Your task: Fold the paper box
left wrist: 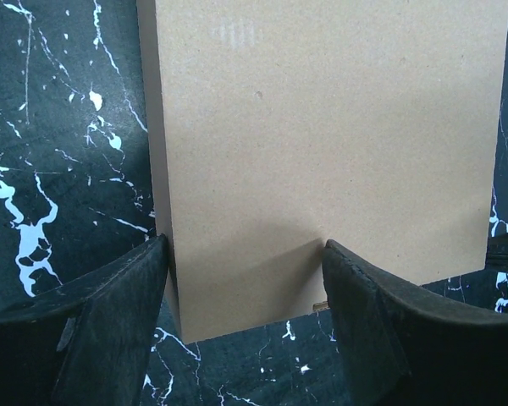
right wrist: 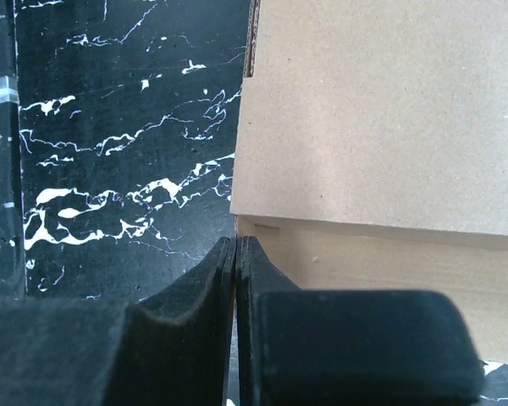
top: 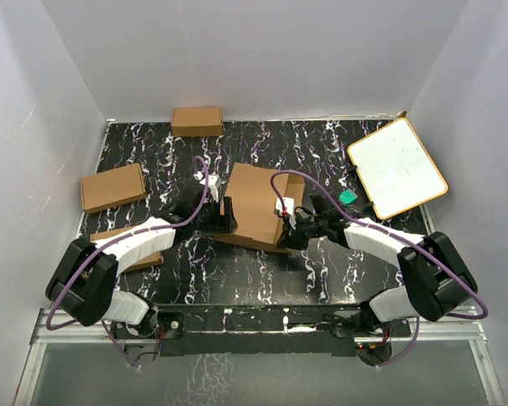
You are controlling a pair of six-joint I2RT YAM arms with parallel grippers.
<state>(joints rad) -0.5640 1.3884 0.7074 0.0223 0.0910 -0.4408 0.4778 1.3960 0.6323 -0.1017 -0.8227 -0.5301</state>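
The paper box [top: 256, 203] is a brown cardboard piece, folded up, in the middle of the black marbled table. My left gripper [top: 229, 215] is at its left side and stands open. In the left wrist view its fingers [left wrist: 127, 292] spread wide around the near edge of a cardboard panel [left wrist: 322, 144]; the left fingertip is at the panel's left edge and the right one overlaps the panel. My right gripper [top: 289, 226] is shut at the box's near right corner. In the right wrist view its tips [right wrist: 237, 242] touch the corner under the top panel [right wrist: 381, 118], and a thin edge of cardboard shows between them.
Smaller ready-made cardboard boxes sit at the back [top: 196, 121], at the left [top: 113, 187] and partly under my left arm [top: 144, 258]. A white board with a tan rim [top: 397, 167] leans at the back right, a small green object [top: 347, 197] beside it. White walls enclose the table.
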